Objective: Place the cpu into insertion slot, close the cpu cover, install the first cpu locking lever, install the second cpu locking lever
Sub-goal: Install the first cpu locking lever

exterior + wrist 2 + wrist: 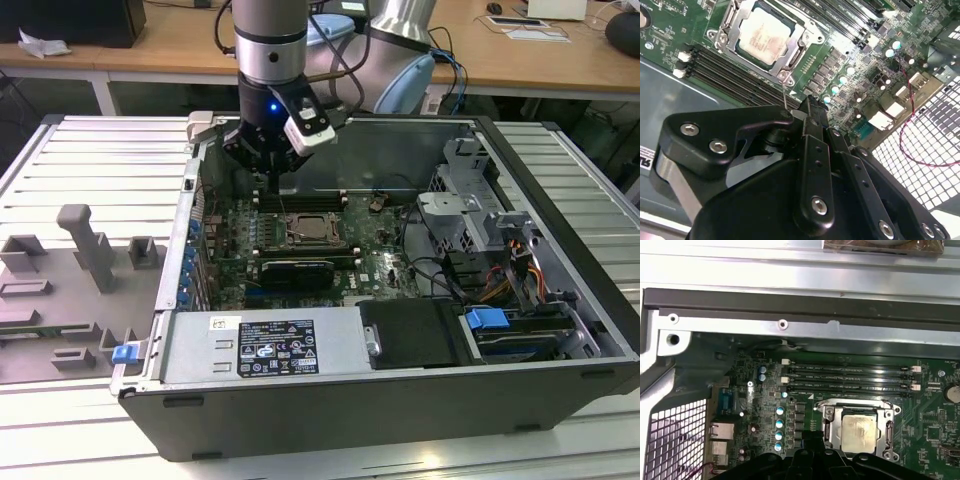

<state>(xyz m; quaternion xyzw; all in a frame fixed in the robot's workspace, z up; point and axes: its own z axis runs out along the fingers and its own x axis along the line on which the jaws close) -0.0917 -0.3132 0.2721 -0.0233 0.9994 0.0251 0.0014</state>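
Note:
The cpu [764, 34] lies flat in its socket on the green motherboard, silvery-beige top up, also seen as cpu [313, 232] and cpu [858, 432]. The cpu cover [801, 42], a silver frame, lies down around the chip, its frame cover [829, 415] showing in the first wrist view too. A thin wire locking lever [785, 95] stands up from the socket's corner. My gripper [275, 183] hovers just above that corner, fingers shut together with nothing between them. In the second wrist view the gripper [811, 104] tip sits right beside the lever's raised end.
Memory slots [850, 377] run along the socket's far side. A long black card [295, 272] lies on its near side. The power supply [260, 345], drive cage [470, 205] and case walls ring the board. Grey fixtures [90, 250] stand outside at the exterior view's left.

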